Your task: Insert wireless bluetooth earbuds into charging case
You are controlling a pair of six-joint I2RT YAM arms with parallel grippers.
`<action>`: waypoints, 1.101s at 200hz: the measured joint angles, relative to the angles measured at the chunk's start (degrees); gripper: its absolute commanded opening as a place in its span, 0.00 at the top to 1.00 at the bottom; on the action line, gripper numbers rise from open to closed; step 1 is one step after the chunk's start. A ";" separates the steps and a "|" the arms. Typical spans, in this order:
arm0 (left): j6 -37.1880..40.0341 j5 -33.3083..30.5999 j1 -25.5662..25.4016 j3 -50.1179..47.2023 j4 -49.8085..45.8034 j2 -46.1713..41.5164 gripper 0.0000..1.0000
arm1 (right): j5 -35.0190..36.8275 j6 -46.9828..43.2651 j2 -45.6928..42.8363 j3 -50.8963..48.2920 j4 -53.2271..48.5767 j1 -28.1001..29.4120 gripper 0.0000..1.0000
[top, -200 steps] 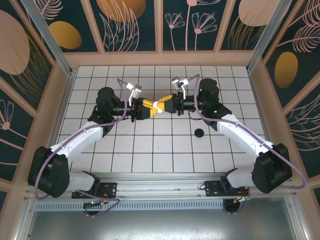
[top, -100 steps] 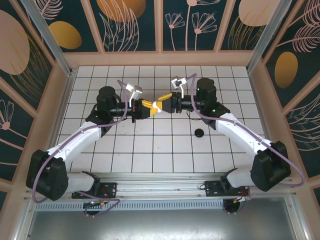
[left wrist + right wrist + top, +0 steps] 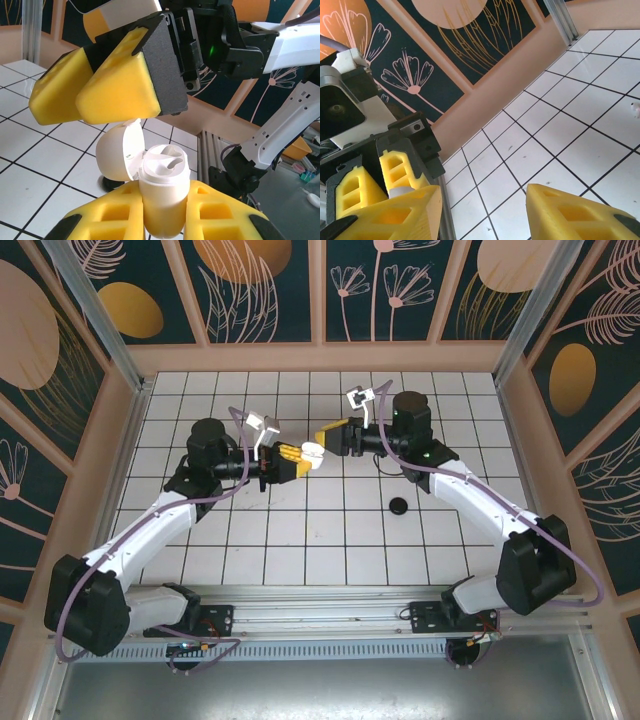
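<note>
Two grippers are seen close together above the middle of the tiled floor. On the left, the left gripper is clamped onto the white charging case, which is pinched upright between its yellow fingers. The case's lid is hinged open toward the back, and the moulded top is exposed.

Just right of the case and a little farther away, the right gripper is held with its jaws about half open. In the left wrist view its yellow fingertips are seen hanging off to one side above the lid, so the way down into the case is not blocked by them.

Farther right and nearer, well apart from both grippers, a small black lump is seen lying on a tile. It is taken for a round disc, though no detail can be made out at that size.

The floor is enclosed by wood-framed walls painted with flowers.
</note>
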 measured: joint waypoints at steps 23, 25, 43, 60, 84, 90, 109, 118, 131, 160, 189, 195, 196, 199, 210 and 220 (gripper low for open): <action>0.22 -0.35 0.00 -0.59 0.11 -0.57 0.87 | 0.85 0.04 0.02 0.00 -0.66 0.00 0.52; 0.22 -0.46 0.00 -0.66 0.15 -0.68 0.87 | 0.94 0.04 0.02 0.00 -0.72 0.00 0.52; 0.68 -1.49 0.00 -1.09 0.02 -1.62 0.87 | 1.44 0.07 0.02 0.00 -1.33 0.00 0.50; 1.40 -3.69 -0.02 -1.16 -0.83 -2.43 0.87 | 2.34 0.52 0.02 0.00 -2.01 0.00 0.49; 2.16 -6.91 0.00 -1.18 -3.08 -2.86 0.87 | 3.76 0.94 0.00 0.07 -3.93 -0.02 0.48; 2.21 -7.74 0.11 -1.25 -3.69 -2.86 0.87 | 4.46 0.94 0.00 0.24 -4.76 -0.04 0.48; 2.38 -9.88 0.26 -1.86 -5.27 -3.23 0.88 | 7.19 0.92 0.00 1.31 -8.09 -0.20 0.48; 2.38 -10.80 0.48 -2.32 -5.97 -3.67 0.88 | 8.87 0.92 0.00 2.08 -9.62 -0.35 0.48; 2.36 -12.26 0.96 -3.06 -7.06 -4.57 0.88 | 11.32 1.05 0.00 2.91 -10.93 -0.44 0.48; 2.34 -14.32 2.67 -4.07 -9.03 -6.47 0.89 | 17.00 2.19 0.76 4.96 -14.16 -0.55 0.49; 2.12 -15.98 4.37 -4.42 -11.04 -7.45 0.89 | 21.35 3.76 7.39 11.39 -16.22 -0.44 0.51; 2.08 -16.33 4.70 -4.46 -11.45 -7.61 0.89 | 22.21 3.89 9.44 13.05 -16.55 -0.31 0.51; 2.08 -16.39 4.74 -4.46 -11.52 -7.63 0.89 | 22.34 3.89 9.66 13.20 -16.55 -0.31 0.51; 2.05 -16.61 4.85 -4.46 -11.85 -7.74 0.89 | 22.75 3.89 10.95 14.16 -16.70 -0.15 0.52; 1.88 -17.42 5.46 -4.57 -12.85 -8.17 0.89 | 24.22 3.85 15.30 17.94 -17.55 0.31 0.53; 1.68 -18.14 5.99 -4.68 -13.79 -8.63 0.89 | 25.46 3.80 19.80 21.99 -18.49 1.18 0.54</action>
